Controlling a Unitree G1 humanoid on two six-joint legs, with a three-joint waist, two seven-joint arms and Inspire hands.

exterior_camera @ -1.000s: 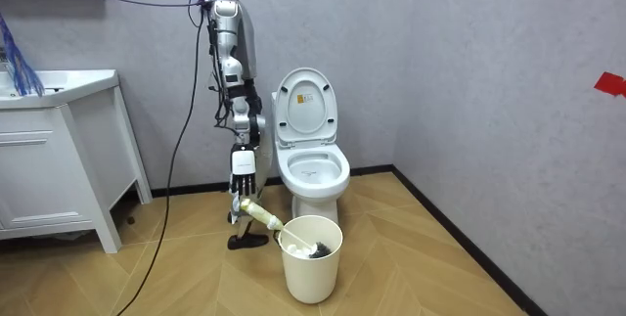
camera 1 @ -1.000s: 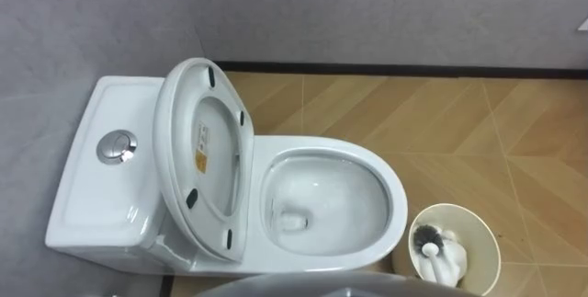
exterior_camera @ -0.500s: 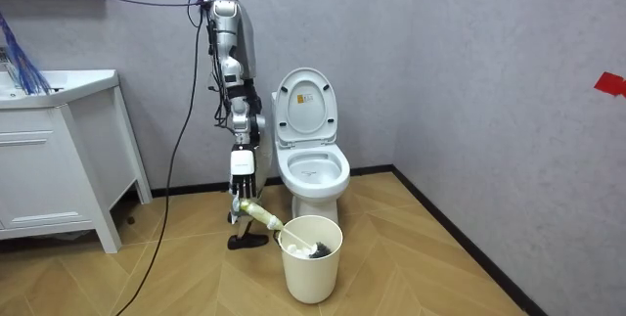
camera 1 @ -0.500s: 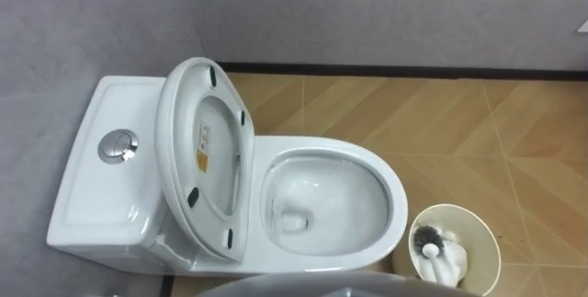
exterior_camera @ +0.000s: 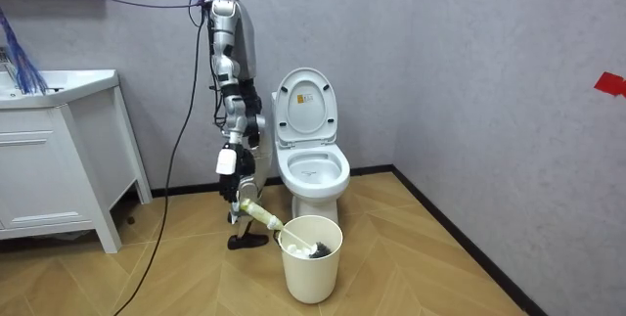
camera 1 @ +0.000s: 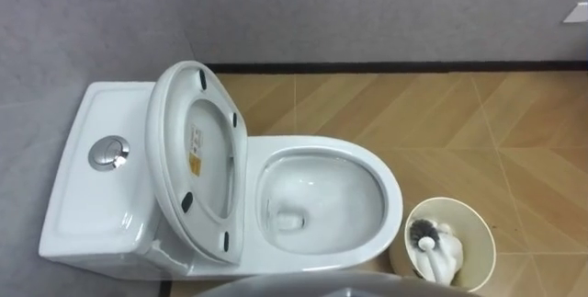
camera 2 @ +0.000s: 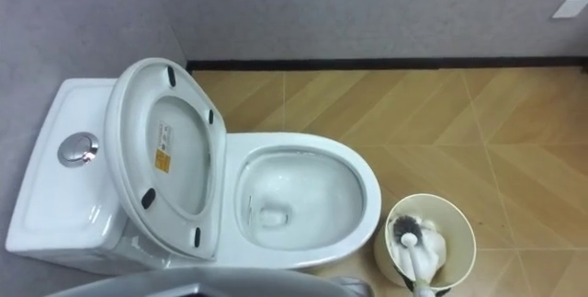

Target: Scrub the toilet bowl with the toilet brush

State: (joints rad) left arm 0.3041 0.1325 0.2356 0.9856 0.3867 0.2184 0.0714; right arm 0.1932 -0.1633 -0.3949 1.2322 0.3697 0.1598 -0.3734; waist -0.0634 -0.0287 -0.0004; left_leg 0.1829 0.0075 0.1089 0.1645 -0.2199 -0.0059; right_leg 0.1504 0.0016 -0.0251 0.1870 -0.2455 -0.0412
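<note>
Wood floor (camera 1: 441, 122) holds bucket (camera 1: 450, 200) with brush (camera 1: 424, 234) beside open toilet (camera 1: 393, 187).

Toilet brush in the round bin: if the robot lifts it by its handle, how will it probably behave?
The toilet brush looks stiff: in the room view its handle leans straight out over the bin. It is probably light, yet head-heavy at the dark bristles. Pulled sideways, it might tip the tall, free-standing bin.

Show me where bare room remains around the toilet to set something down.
Bare floor between the bowl, the baseboard and the bucket; also the tank top around the flush button. Crowded: the narrow gap between bowl and bucket.
</note>
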